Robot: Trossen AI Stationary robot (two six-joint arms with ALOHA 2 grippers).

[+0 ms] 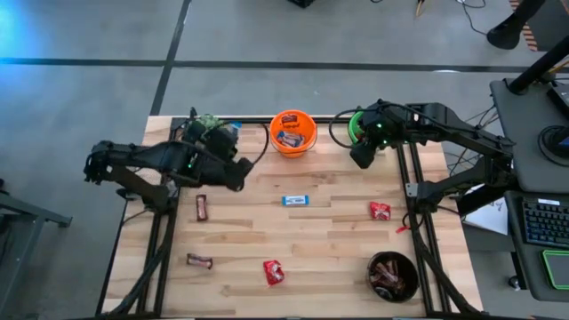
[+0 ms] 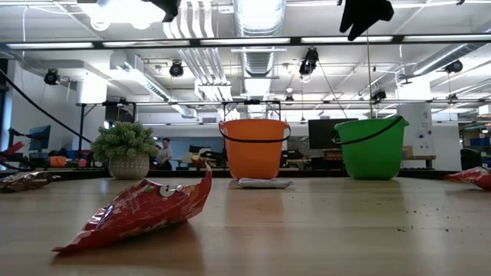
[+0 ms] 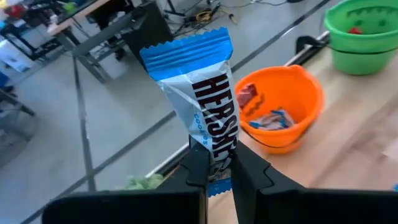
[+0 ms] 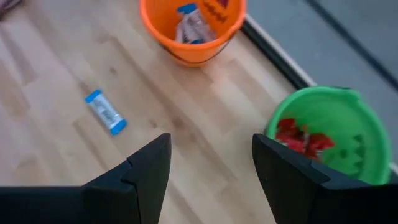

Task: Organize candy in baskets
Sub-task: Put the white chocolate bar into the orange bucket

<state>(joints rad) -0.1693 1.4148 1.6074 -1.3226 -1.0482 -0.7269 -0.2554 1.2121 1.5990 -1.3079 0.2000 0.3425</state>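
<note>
My left gripper (image 3: 217,163) is shut on a light blue-and-white candy bar (image 3: 202,93), in the air over the table's far left, next to the fuzzy plant (image 1: 206,123). The orange pail (image 1: 292,132) holds blue-and-white candy. The green pail (image 4: 329,134) holds red candy. Dark brown candy fills the black bowl (image 1: 393,276) at the near right. My right gripper (image 4: 211,168) hangs open above the table beside the green pail, holding nothing. Loose candy lies flat on the wood: a blue-and-white bar (image 1: 295,200), two red packets (image 1: 380,211) (image 1: 273,272) and two brown bars (image 1: 202,207) (image 1: 199,260). My left gripper pinches the candy bar near one end (image 3: 216,154) between its two fingers, which lie across the bar. Most of the bar sticks out past the fingertips; a short blue end (image 3: 219,186) shows behind them. The bar is lifted clear of the table.
The plant in its pot (image 2: 125,149) stands at the far left, close to my left arm. A crumpled red packet (image 2: 138,211) lies near the front edge. Bare wood shows in the table's middle (image 1: 302,240). A desk with a keyboard (image 1: 542,218) stands off the right edge.
</note>
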